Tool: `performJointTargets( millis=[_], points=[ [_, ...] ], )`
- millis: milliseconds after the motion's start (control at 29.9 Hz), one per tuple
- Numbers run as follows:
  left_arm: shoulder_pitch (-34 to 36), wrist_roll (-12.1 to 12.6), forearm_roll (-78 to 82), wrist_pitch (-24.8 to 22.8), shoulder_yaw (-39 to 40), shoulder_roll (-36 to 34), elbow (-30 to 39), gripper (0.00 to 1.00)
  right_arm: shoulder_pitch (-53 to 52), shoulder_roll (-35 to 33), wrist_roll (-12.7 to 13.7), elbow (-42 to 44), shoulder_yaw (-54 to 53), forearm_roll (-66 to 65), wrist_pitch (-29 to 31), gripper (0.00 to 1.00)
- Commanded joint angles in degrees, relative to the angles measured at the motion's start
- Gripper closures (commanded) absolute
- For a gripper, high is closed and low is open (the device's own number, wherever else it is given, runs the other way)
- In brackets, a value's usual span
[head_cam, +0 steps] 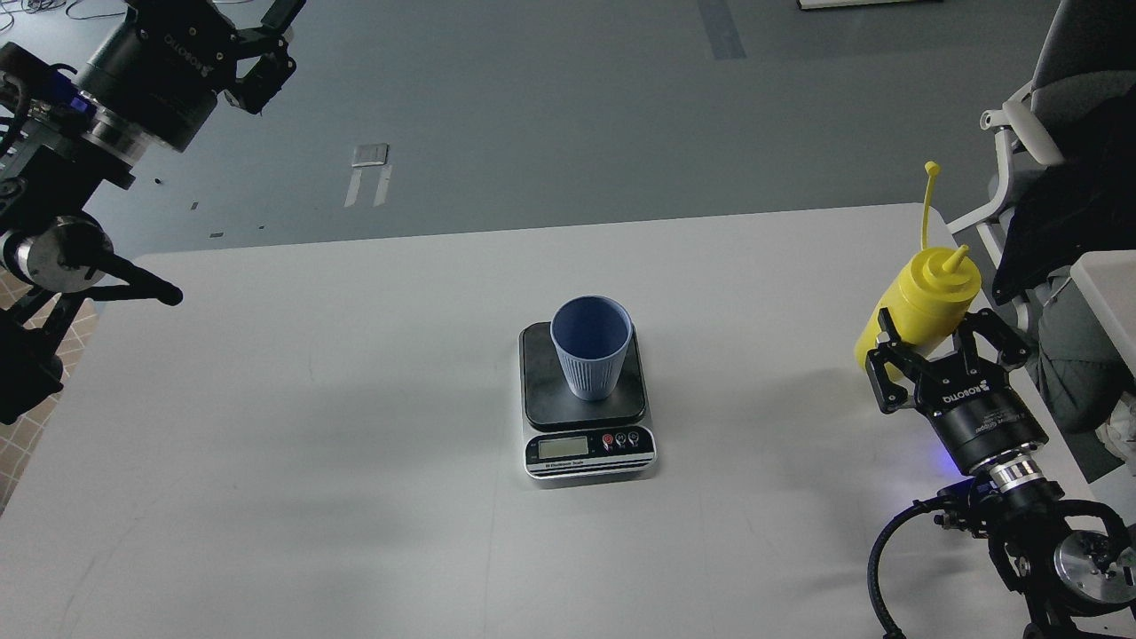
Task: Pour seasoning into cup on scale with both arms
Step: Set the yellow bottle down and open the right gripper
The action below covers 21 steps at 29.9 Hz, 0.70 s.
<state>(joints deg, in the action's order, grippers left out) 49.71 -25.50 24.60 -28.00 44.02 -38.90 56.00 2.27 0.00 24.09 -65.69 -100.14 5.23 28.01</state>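
Note:
The light-blue ribbed cup (592,348) stands upright on the dark plate of the scale (590,451) at the table's middle. The yellow seasoning bottle (927,297) is above the table's right edge, nozzle up and leaning right, its cap strap standing above it. My right gripper (942,351) is shut on the bottle's body from the near side, low over the table. My left gripper (282,46) is open and empty, high at the far left, well away from the cup.
The white table (266,444) has its far edge behind the scale. An office chair (1029,133) and a white surface (1105,284) stand just right of the bottle. Grey floor with tape marks lies beyond.

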Motion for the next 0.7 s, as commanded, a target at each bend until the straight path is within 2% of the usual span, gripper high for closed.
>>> performJointTargets(
  millis=[0, 668],
  points=[
    [-0.14, 0.01, 0.01, 0.0, -0.07, -0.12, -0.01, 0.01, 0.1, 0.0, -0.01, 0.82, 0.12, 0.57, -0.01, 0.98],
    [-1.11, 0.01, 0.1, 0.0, -0.25, -0.38, -0.01, 0.02, 2.92, 0.0, -0.18, 3.2, 0.3, 0.57, -0.01, 0.93]
  ],
)
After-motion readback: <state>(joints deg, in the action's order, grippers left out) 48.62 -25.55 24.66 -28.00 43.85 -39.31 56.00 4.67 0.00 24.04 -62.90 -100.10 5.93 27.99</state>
